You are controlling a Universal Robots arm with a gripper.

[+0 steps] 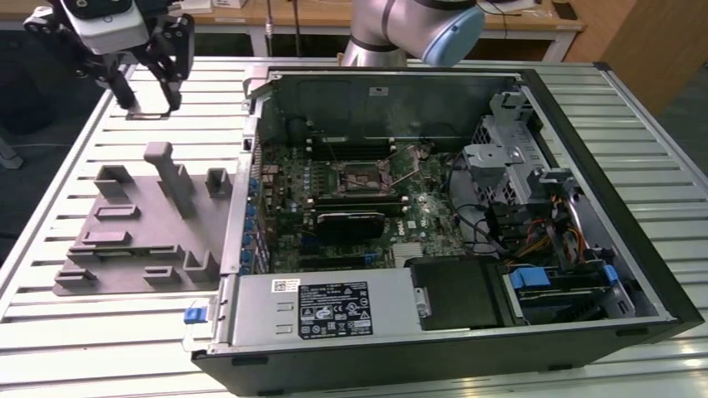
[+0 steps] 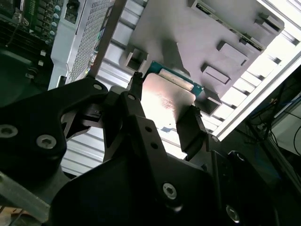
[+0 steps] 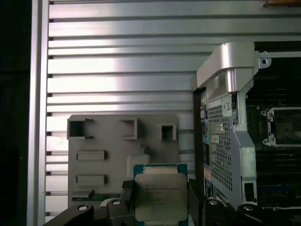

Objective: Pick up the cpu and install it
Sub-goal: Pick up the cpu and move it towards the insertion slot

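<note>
— two fingers [image 3: 194,202] pinch the cpu [image 3: 160,197] by opposite edges, above the grey fixture tray [image 3: 101,141]. good hold?
— i'd judge so: light, stiff, slick lid, fragile underside. the gripper [image 1: 149,104] hangs well apart from the motherboard socket [image 1: 362,176]; the computer case's wall [image 3: 225,141] stands between

Silver-grey cpu [image 3: 160,197], seemingly teal-green rim; black gripper [image 1: 149,106]; plain grey tray [image 3: 108,143]; ribbed silver table [image 3: 122,70].
</note>
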